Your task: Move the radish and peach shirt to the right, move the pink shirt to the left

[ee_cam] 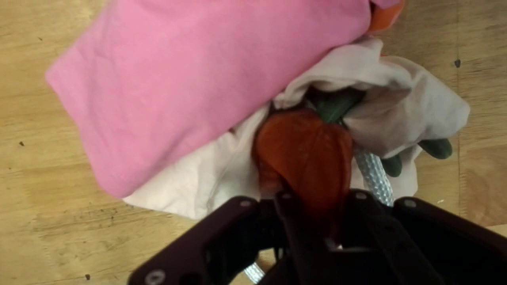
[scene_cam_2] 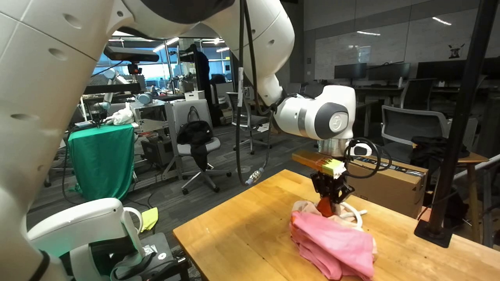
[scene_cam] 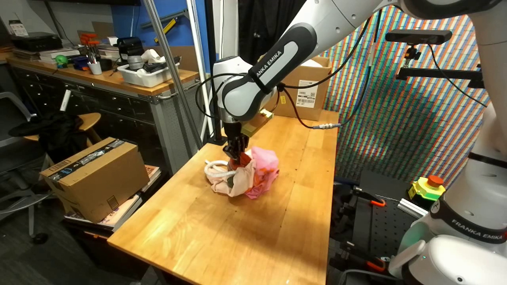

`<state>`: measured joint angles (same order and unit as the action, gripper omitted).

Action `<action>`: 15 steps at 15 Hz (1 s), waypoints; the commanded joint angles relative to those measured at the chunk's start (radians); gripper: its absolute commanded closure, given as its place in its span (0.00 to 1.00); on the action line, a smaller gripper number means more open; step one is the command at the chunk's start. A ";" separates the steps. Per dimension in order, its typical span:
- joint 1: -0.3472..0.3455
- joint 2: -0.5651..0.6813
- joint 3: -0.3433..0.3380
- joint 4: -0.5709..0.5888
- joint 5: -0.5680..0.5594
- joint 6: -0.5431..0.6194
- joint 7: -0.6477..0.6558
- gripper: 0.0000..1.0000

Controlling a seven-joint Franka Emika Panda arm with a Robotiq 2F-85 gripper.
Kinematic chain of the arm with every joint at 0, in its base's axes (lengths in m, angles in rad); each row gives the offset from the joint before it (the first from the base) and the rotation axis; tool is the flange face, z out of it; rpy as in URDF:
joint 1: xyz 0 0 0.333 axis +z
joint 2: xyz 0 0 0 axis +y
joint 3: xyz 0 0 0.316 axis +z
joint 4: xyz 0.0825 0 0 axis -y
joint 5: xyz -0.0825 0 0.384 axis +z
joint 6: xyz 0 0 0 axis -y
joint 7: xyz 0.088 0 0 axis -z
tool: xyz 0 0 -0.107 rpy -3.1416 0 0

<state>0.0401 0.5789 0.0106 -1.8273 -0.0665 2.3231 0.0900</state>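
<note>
Right in at the jaws: a narrow gap, and the red radish [ee_cam: 311, 158] fills it, touching on both sides. That reads as a firm pinch to me, taken from above, I'd guess, because its top pokes up where the jaws can meet it. Bunched around it, the peach shirt [scene_cam: 242, 183], like a nest, a green strip [ee_cam: 336, 106] showing in the fold; whose strip that is, hard to say. So here's the question: do radish and shirt travel together, or does the radish slide out alone? I'd fancy a slow lift to find out.

Just beside the jaws loops a white cord [ee_cam: 374, 174], and it could well trail or snag. And then the pink shirt [scene_cam_2: 336, 238], a thick folded pad, snug against the peach shirt and lapping over its edge in the wrist view. There's your obstacle! Drag the peach shirt sideways and the pink one likely tags along. An orange scrap [ee_cam: 385, 18] peeps out at the pink hem too.

It's all one heap on the table [scene_cam: 245, 241], so neither shirt looks sorted to its side yet. Further out, a black pole [scene_cam_2: 464, 117] rises from the table's edge, near the arm [scene_cam_2: 289, 113], so a swing that way looks tight. Beyond that, well apart from the heap, a cardboard box [scene_cam: 307, 97] sits at the table's far end in an exterior view.
</note>
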 commanded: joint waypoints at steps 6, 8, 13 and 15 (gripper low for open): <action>0.049 -0.152 -0.045 -0.056 -0.064 -0.032 0.067 0.92; 0.065 -0.213 -0.059 -0.072 -0.106 -0.039 0.105 0.92; 0.086 -0.356 -0.073 -0.089 -0.231 -0.073 0.198 0.92; 0.081 -0.403 -0.067 -0.088 -0.278 -0.092 0.232 0.92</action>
<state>0.1055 0.2696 -0.0462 -1.8818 -0.2761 2.2591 0.2596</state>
